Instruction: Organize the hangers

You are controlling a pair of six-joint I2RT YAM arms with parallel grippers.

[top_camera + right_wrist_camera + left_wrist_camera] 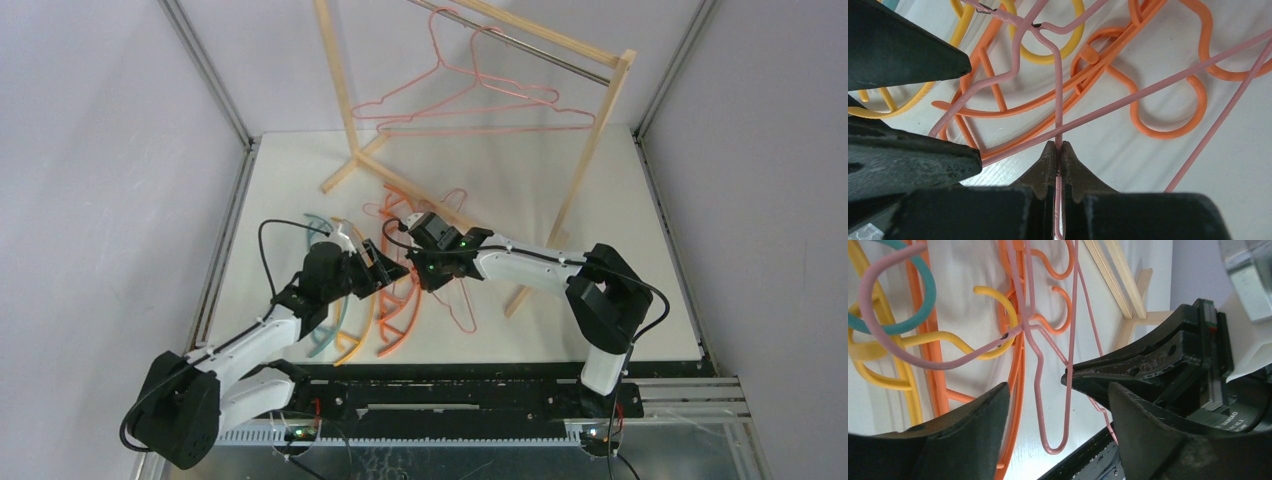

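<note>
Top external: white table (pixel 620 290), grey walls (pixel 100 150), wooden rack (pixel 590 150).

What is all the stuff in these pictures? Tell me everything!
Pink wire hangers on rack: two, pink, hanging from the metal rod.
Pink wire hangers on table: at least two, pink, over the pile, one pinched by the right gripper.
Orange hangers: at least two, orange, table middle.
Yellow hanger: one, yellow, beside the orange ones.
Teal hanger: one, teal, left of the pile.
Rack: one, pale wood, back of table.
Table: one, white.
Left gripper: black, open, around the pink wire.
Right gripper: black, shut on the wire.
</note>
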